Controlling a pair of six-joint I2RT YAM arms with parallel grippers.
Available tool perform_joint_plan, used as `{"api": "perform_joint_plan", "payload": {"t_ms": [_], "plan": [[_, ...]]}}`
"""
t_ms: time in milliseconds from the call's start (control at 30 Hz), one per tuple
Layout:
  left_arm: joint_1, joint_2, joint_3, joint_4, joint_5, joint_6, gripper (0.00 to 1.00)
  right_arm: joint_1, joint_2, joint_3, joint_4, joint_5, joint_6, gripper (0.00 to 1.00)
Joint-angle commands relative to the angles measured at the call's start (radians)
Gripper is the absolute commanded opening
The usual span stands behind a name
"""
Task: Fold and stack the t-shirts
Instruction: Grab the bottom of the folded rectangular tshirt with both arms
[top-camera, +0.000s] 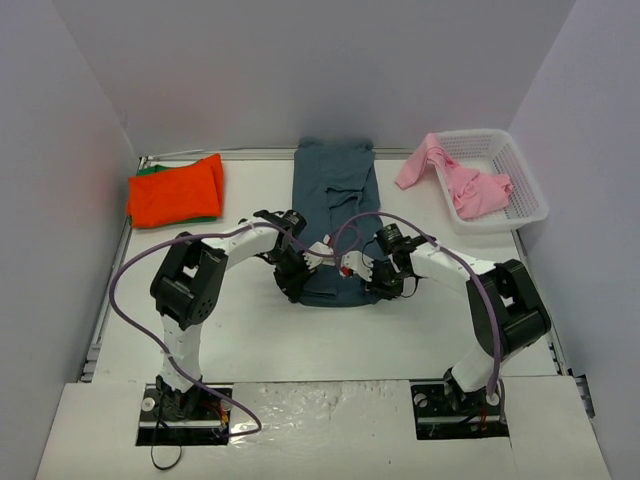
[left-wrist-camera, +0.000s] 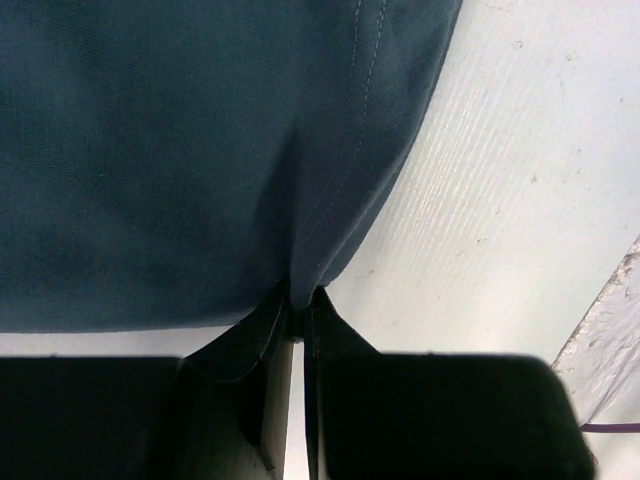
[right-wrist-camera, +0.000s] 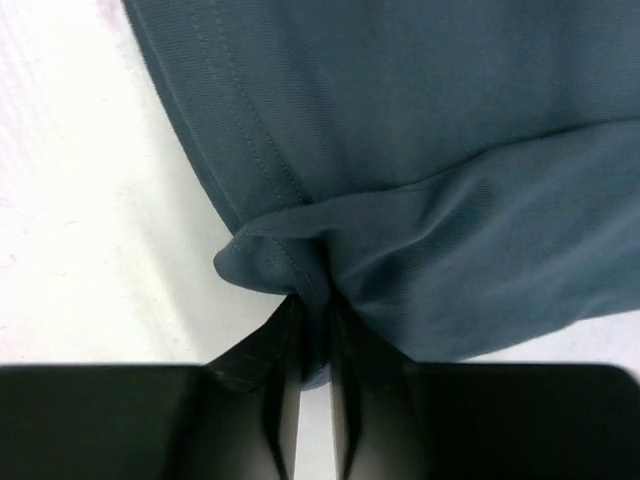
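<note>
At the worktop (top-camera: 250, 330)'s far left corner, orange-red t-shirt (top-camera: 175, 197) folded atop green t-shirt (top-camera: 148, 171). Mid-worktop, slate-blue t-shirt (top-camera: 335, 185) laid out from the far edge, its near end pinched tight by left fingers (left-wrist-camera: 272, 322) and right fingers (right-wrist-camera: 284, 328). In the far right corner, white basket (top-camera: 525, 180) holding pink t-shirt (top-camera: 465, 188), part draped over the left rim.

No text can be read in any view — no words, numbers or labels. Every visible surface is plain.
</note>
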Motion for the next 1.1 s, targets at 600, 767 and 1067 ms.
{"api": "perform_joint_plan", "payload": {"t_ms": [600, 767, 1067], "plan": [[-0.007, -0.118, -0.017, -0.046, -0.025, 0.036, 0.03, 0.006, -0.101, 0.153, -0.341, -0.155, 0.104, 0.0], [-0.008, -0.197, -0.068, -0.022, -0.013, 0.036, 0.02, 0.008, -0.116, 0.158, -0.361, -0.164, 0.121, 0.0], [-0.017, -0.265, -0.118, -0.069, 0.021, 0.09, 0.02, 0.008, -0.151, 0.17, -0.397, -0.187, 0.126, 0.0]]}}
